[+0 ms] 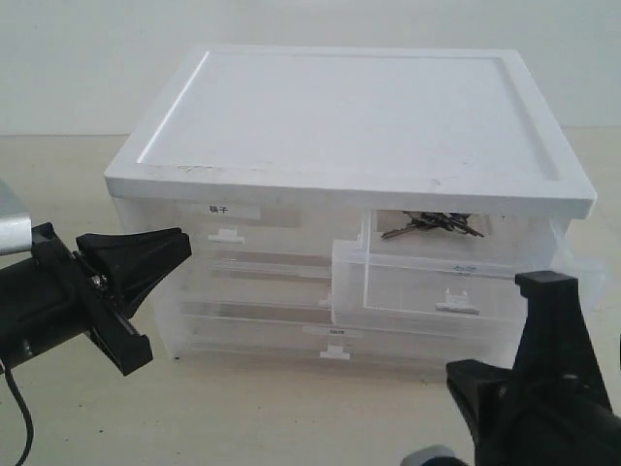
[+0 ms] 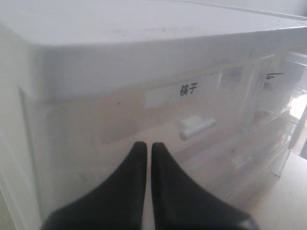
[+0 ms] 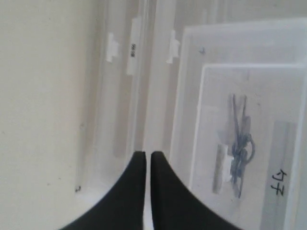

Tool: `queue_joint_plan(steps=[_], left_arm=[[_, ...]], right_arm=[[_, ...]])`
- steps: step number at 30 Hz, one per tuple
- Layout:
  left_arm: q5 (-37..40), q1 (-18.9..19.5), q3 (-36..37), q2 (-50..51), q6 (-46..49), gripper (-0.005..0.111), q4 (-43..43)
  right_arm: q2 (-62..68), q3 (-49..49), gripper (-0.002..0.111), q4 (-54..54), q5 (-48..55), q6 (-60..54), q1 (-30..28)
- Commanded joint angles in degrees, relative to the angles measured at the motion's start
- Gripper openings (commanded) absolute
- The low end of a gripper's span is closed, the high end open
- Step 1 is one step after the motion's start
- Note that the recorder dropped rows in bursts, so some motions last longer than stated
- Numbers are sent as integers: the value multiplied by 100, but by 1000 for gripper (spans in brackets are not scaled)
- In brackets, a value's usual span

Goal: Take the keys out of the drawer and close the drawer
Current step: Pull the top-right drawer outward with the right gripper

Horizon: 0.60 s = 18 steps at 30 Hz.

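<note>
Since the right gripper (image 3: 148, 155) is closed, with the keys (image 3: 238, 148) beyond its fingertips, advancing unopened may shove them deeper in the drawer (image 3: 216, 96).

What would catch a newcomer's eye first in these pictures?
The white-topped plastic cabinet fills the middle, its upper right drawer pulled out with a bunch of keys lying inside near the back. Two black grippers sit in front, both shut: the left gripper facing the closed upper left drawer, the right gripper low before the open one.
</note>
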Motion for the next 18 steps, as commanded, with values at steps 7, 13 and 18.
queue_joint_plan(steps=[7,13,18], left_arm=[[-53,-34,-12,27,16,5,-7],[-53,-34,-12,27,16,5,-7],[-53,-34,-12,27,16,5,-7]], right_arm=[[-1109,17,0,578,-240,-283,632],[-1108,17,0,550,-658,-98,632],[-1108,-224,0,521,-959,586,632]])
